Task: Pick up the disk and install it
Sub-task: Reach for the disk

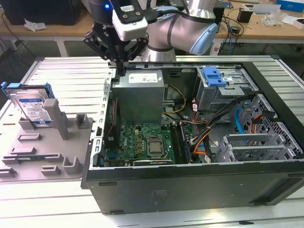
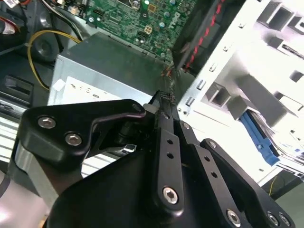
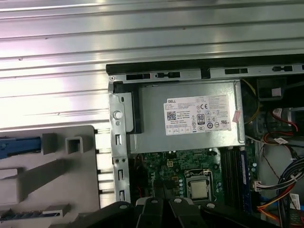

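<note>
The gripper (image 1: 118, 66), pinched together on nothing, is hanging just over the power supply's (image 1: 140, 97) corner; the disk (image 1: 32, 108) is leaning well apart from it on a grey holder (image 1: 57, 152)

Beside the open case (image 3: 118, 114) with its power supply (image 3: 152, 118) and green motherboard (image 3: 164, 173), the disk (image 3: 19, 145) stands on a grey fixture (image 3: 47, 180).

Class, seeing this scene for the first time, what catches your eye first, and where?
The open computer case lies in the middle, its green motherboard bare. The tool hangs over the case's rim by the power supply. The blue-framed disk leans in a grey holder at the exterior view's left.
</note>
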